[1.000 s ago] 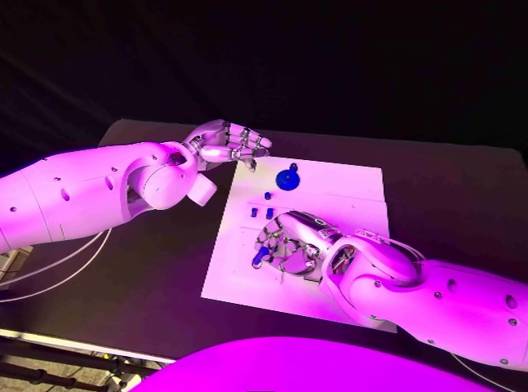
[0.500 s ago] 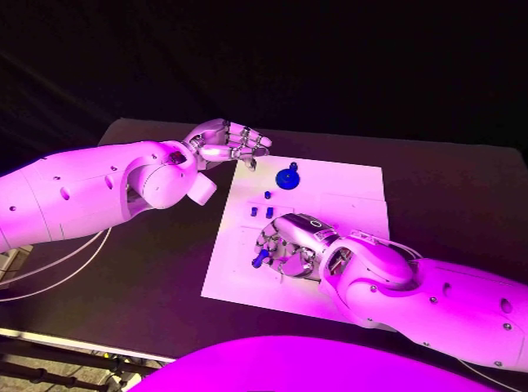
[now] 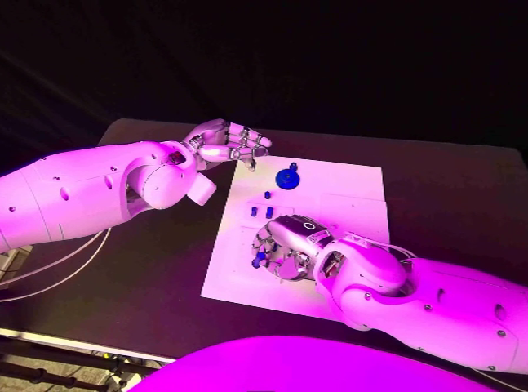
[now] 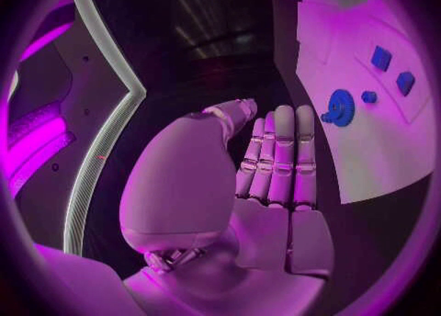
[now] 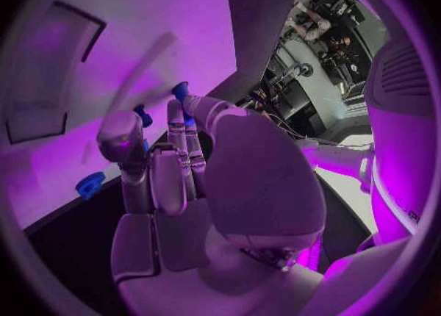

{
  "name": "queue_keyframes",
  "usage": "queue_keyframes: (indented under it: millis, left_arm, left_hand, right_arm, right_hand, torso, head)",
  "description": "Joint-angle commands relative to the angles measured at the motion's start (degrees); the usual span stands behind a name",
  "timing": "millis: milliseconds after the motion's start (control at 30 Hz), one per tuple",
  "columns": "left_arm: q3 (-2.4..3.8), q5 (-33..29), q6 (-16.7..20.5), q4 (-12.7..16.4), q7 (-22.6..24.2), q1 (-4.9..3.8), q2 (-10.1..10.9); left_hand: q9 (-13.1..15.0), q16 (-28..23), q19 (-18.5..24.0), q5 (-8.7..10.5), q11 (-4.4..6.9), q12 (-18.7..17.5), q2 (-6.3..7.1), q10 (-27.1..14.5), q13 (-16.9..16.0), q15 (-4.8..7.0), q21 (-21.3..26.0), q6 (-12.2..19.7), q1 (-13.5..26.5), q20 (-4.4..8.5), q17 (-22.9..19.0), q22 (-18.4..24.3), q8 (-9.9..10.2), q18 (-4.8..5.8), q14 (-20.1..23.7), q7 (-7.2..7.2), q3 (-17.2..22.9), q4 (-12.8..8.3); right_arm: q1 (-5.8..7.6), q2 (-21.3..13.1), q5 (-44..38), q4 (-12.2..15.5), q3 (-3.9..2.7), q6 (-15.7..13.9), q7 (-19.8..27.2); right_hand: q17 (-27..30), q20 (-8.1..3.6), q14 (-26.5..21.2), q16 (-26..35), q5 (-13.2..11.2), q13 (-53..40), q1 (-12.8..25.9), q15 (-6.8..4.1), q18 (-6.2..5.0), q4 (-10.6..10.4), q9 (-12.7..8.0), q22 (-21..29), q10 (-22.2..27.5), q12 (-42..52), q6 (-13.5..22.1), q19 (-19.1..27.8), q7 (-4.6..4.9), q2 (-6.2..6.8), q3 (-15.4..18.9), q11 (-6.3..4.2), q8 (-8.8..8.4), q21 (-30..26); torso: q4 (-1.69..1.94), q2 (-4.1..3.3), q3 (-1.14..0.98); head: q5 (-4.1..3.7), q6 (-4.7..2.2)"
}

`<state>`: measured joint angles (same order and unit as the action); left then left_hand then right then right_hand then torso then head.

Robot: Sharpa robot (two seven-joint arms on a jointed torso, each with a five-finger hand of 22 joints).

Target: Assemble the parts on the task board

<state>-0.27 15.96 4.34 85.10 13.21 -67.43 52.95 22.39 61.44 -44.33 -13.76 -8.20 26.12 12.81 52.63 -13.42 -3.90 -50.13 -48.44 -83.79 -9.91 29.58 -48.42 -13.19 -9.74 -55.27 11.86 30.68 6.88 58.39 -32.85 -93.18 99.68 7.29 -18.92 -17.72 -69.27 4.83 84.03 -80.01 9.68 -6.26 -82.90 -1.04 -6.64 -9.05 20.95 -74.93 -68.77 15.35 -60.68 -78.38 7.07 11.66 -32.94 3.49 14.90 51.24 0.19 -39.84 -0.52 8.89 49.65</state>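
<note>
My right robot hand has crept further over the near-left part of the task board, fingers curled down around a small blue part. I judge I'm gripping or seating it, though whether it's firmly pinched I cannot tell. A second ago this hand sat slightly further right; now it covers more of the part, so placement seems under way. Beyond its fingertips lie two small blue blocks and the blue gear. My left robot hand has stayed hovering beside the board's far corner, fingers loosely curled, holding nothing.
</note>
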Motion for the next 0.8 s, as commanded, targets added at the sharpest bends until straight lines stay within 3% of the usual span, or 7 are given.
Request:
queue_keyframes:
  millis: [33, 300, 567, 633, 800]
  left_arm:
    - [0.04, -0.23, -1.05, 0.16, 0.19, -0.02, -0.07]
    - [0.04, -0.23, -1.16, 0.16, 0.11, -0.02, -0.04]
    - [0.04, -0.23, -1.34, 0.16, -0.04, -0.02, 0.01]
    - [0.04, -0.23, -1.39, 0.15, -0.06, -0.02, 0.02]
    - [0.04, -0.23, -1.55, 0.1, -0.09, -0.02, 0.0]
  left_hand:
    - [-0.01, -0.29, -0.16, -0.27, 0.03, 0.36, -0.16, -0.45, 0.06, -0.28, 0.12, 0.26, 0.18, -0.14, -0.05, 0.05, -0.03, -0.76, 0.24, 0.05, -0.25, -0.1]
    - [-0.01, -0.29, -0.16, -0.27, 0.03, 0.36, -0.16, -0.45, 0.06, -0.28, 0.12, 0.26, 0.18, -0.14, -0.05, 0.05, -0.03, -0.76, 0.24, 0.05, -0.25, -0.1]
    - [-0.01, -0.3, -0.21, -0.27, 0.0, 0.43, -0.18, -0.53, 0.08, -0.3, 0.19, 0.3, 0.2, -0.14, -0.09, 0.1, -0.06, -0.75, 0.26, 0.08, -0.3, -0.03]
    - [-0.01, -0.3, -0.21, -0.27, 0.0, 0.43, -0.18, -0.53, 0.08, -0.3, 0.19, 0.3, 0.2, -0.14, -0.09, 0.1, -0.06, -0.75, 0.26, 0.08, -0.3, -0.03]
    - [-0.01, -0.32, -0.22, -0.27, -0.01, 0.45, -0.19, -0.55, 0.08, -0.31, 0.22, 0.31, 0.21, -0.14, -0.11, 0.12, -0.07, -0.74, 0.28, 0.09, -0.31, 0.0]
  right_arm:
    - [-0.11, 0.39, -2.91, 0.22, 0.1, 1.62, -0.82]
    - [-0.11, 0.89, -3.14, 0.27, 0.34, 1.7, -1.1]
    - [-0.15, 0.61, -2.72, 0.39, 0.42, -0.84, -2.94]
    - [-0.21, 0.43, -2.37, 0.63, 0.43, -1.88, -3.02]
    - [-0.37, -0.19, -1.81, 1.37, 0.43, -3.97, -2.76]
  right_hand:
    - [0.18, 0.01, 1.76, 0.19, 0.24, 0.05, 0.96, 0.1, 0.06, 0.36, 2.97, -3.27, 0.83, -0.45, 0.6, 0.38, 0.35, 0.13, -0.03, 0.01, 0.02, -0.5]
    - [0.52, 0.84, 1.61, 0.34, 0.07, 0.33, 4.07, 1.15, -0.06, -0.03, 2.55, -2.99, 4.19, -2.03, 3.74, 0.88, 1.35, 3.01, 1.14, 1.29, -1.71, -2.15]
    - [1.14, 1.13, 1.39, 0.65, 0.11, 0.23, 4.77, 1.35, -0.24, -0.19, 2.12, -2.7, 5.02, -1.85, 5.88, 1.07, 1.54, 3.97, 2.01, 1.49, -2.93, -3.19]
    - [1.81, 1.2, 1.16, 1.05, 0.18, 0.16, 4.94, 1.44, -0.42, -0.32, 0.98, -2.34, 6.79, -1.49, 10.59, 1.27, 1.93, 4.34, 3.48, 1.5, -5.92, -4.36]
    - [2.08, 1.16, 1.14, 1.19, 0.32, -0.24, 3.37, 1.24, -0.44, -0.74, -0.17, -2.18, 9.3, 0.53, 14.16, 1.02, 1.15, 3.53, 9.65, 1.35, -8.32, -5.08]
  torso:
    - [-0.01, 0.0, -0.01]
    - [-0.01, 0.0, -0.02]
    - [-0.03, 0.02, -0.04]
    - [-0.05, 0.0, -0.06]
    - [-0.08, 0.07, -0.06]
  head:
    - [-0.05, 0.03]
    - [-0.15, 0.05]
    - [-0.24, -0.06]
    - [-0.28, -0.12]
    - [-0.47, -0.34]
